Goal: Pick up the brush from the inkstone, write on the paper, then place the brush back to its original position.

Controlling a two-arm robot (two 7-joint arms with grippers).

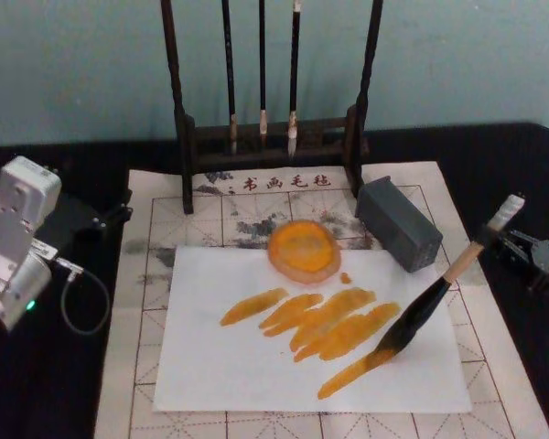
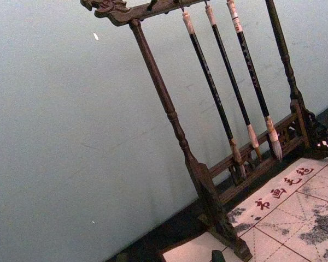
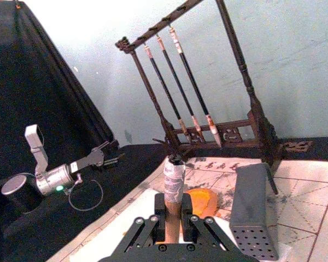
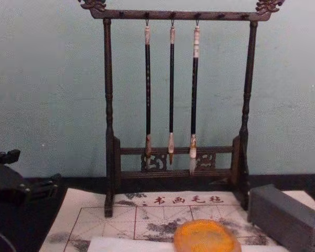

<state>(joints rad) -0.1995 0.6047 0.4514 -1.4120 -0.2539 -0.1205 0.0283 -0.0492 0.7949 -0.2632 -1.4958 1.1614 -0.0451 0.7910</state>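
My right gripper is shut on the pale wooden upper handle of the brush, at the right of the mat. In the right wrist view the right gripper has the brush handle clamped between its fingers. The brush slants down to the left, and its dark tuft touches the white paper at the end of an orange stroke. Several orange strokes cross the sheet. The dark grey rectangular inkstone lies behind the paper's right corner, with nothing on it. My left gripper is parked far left.
A round orange dish sits at the paper's far edge. A dark wooden rack with three thin hanging brushes stands at the back, in front of a pale wall. The beige grid mat lies under the paper, on a black table.
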